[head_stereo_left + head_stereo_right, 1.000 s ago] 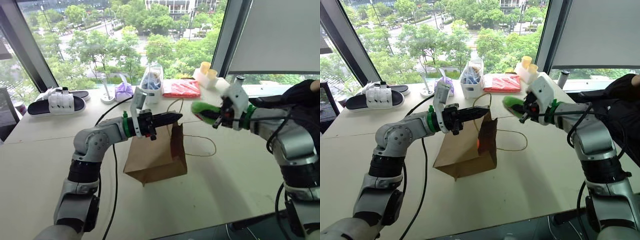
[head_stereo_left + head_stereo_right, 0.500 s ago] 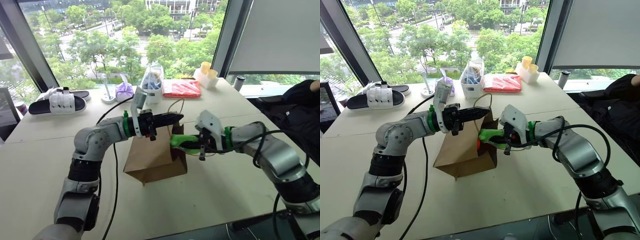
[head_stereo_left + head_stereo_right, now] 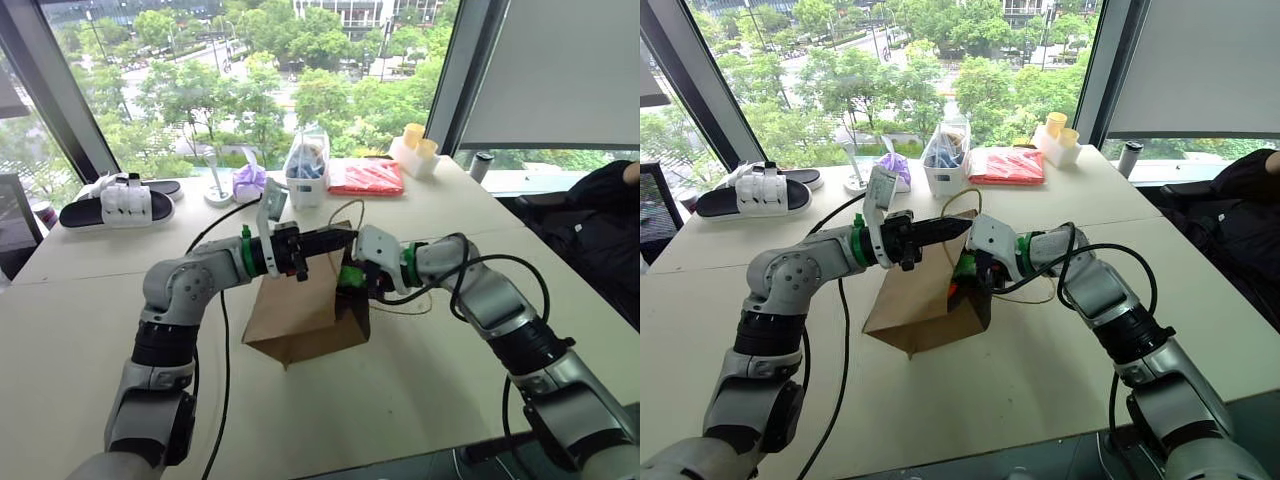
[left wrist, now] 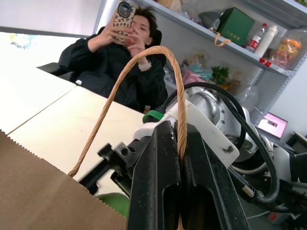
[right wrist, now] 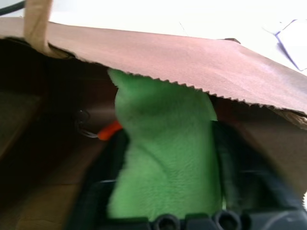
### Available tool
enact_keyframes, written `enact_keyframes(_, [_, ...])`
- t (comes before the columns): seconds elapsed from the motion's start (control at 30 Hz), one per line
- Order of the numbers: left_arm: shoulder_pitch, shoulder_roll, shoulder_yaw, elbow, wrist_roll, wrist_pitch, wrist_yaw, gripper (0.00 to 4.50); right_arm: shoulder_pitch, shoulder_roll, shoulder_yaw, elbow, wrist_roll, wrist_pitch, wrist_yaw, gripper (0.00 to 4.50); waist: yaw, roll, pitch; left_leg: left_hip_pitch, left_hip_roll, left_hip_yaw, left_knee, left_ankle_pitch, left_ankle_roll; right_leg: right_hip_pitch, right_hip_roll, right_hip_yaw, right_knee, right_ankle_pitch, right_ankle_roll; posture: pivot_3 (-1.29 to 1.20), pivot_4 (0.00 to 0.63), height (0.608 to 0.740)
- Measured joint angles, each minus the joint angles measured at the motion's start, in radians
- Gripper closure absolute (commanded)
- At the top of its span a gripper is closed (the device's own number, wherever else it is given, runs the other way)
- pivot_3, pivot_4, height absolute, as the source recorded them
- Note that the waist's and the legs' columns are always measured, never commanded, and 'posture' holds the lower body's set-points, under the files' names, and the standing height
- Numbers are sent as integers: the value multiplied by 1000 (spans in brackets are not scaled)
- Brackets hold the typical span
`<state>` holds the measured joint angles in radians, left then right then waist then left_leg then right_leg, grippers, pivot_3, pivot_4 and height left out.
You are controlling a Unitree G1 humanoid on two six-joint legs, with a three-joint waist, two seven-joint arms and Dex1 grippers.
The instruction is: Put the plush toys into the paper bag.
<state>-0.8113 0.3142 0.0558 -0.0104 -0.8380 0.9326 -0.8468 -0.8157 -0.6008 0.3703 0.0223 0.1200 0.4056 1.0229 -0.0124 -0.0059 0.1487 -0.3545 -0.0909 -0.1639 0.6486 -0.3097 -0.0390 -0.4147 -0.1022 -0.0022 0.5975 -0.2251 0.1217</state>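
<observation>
Bright daylight through the windows (image 3: 250, 90) behind; table (image 3: 420, 380) evenly lit, soft shadows. Right wrist view blurred, dim inside bag (image 5: 43, 143).

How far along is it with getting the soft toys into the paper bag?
Nearly done. The orange toy already sits inside the paper bag. The left gripper is shut on the bag's cord handle, holding the mouth up. The right gripper has the green toy between its fingers at the bag's opening, partly inside. What's left is to let the green toy go and pull out.
</observation>
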Motion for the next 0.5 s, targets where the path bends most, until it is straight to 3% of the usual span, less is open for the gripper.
enact_keyframes(0.03, [1, 0, 0, -3, 0, 0, 1, 4500, 4, 4, -5, -1, 1, 0, 0, 296, 0, 0, 0, 0, 0, 0, 0, 0, 0, 0, 0, 0, 0, 0, 0, 0, 150, 740])
enact_keyframes(0.07, [1, 0, 0, -4, 0, 0, 2, 4500, 13, 6, -12, -8, 2, 3, 1, 22, 0, 0, 0, 0, 0, 0, 0, 0, 0, 0, 0, 0, 0, 0, 0, 0, 150, 740])
enact_keyframes(0.23, [-2, -12, -3, -11, -4, 0, -2, 4500, 62, 4, -66, -89, 42, 65, 2, 22, 2, 0, 0, 0, 0, -1, 0, 0, 0, 0, 0, 0, 0, 0, 0, 0, 150, 740])
enact_keyframes(0.5, [-9, -13, -7, -9, -4, 0, -19, 4500, 178, -28, -320, -349, 246, 287, -65, 22, 3, 0, 0, 0, 0, -1, 0, 0, 0, 1, 0, 0, 0, 0, 0, 0, 150, 740])
